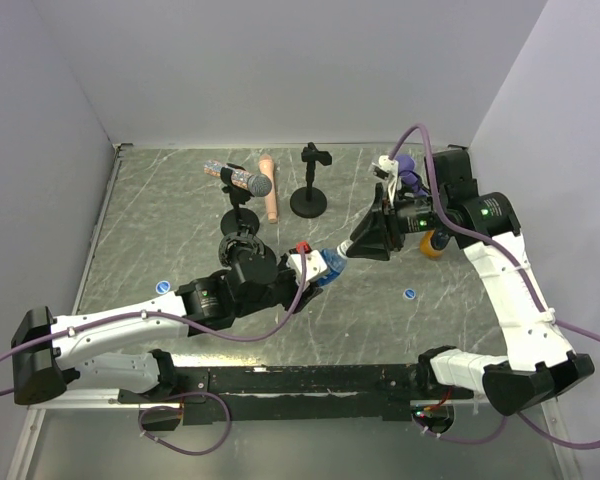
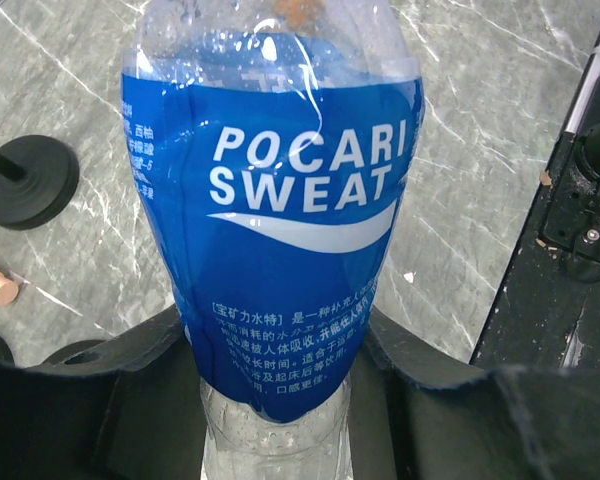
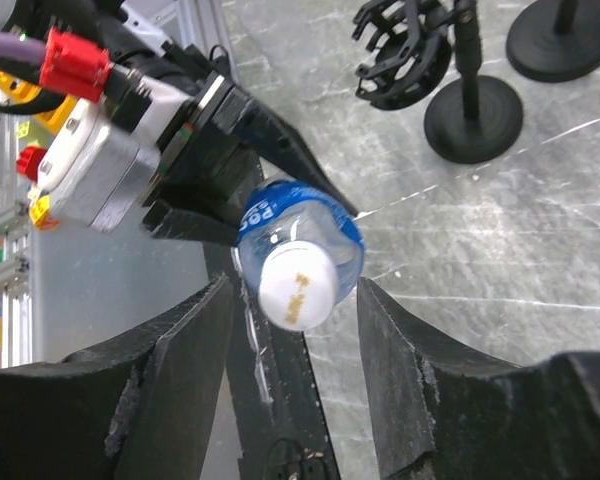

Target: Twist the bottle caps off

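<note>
The clear plastic bottle, wrapped in a glossy blue label, is clenched in the left pincer. Its smooth, round white cap is shown plainly only in the right wrist view, flanked but untouched by the released right pincer. Only from above are a flat blue cap and a second blue cap seen on the marbled grey tabletop.

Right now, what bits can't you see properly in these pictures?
- Left wrist view: the blue bottle's top is cut off by the top edge.
- Top view: the orange bottle is mostly hidden by the right arm.
- Right wrist view: the print on the white cap is too blurred to read.
</note>
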Controlling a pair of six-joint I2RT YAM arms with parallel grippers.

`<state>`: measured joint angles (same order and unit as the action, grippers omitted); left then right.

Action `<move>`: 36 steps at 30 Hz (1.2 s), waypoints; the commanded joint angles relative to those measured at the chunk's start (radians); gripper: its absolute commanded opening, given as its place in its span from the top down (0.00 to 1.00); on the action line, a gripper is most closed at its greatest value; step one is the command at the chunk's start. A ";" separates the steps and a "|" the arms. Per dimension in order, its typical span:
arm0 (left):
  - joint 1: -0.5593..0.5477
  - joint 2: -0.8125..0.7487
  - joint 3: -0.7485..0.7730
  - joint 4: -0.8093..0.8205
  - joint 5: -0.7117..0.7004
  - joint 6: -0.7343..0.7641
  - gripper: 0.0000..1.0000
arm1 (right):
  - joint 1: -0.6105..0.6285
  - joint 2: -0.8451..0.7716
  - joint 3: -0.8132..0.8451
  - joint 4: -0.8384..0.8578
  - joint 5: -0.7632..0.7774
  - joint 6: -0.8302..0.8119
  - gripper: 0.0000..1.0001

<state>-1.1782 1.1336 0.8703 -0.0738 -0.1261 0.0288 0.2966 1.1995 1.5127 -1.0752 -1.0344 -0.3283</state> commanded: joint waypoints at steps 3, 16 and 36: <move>0.009 -0.023 0.029 0.022 0.034 -0.021 0.92 | 0.024 0.014 0.047 -0.028 -0.016 -0.026 0.37; 0.025 -0.015 0.032 0.029 0.057 -0.063 0.93 | 0.045 0.038 0.076 -0.074 -0.012 -0.074 0.75; 0.135 -0.140 0.024 -0.109 0.269 0.089 0.93 | 0.237 0.014 0.170 -0.241 0.134 -0.581 0.46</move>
<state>-1.0668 1.0260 0.8696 -0.2184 0.1566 0.1223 0.5438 1.2243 1.6417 -1.2793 -0.9623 -1.0153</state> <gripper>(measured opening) 0.500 0.340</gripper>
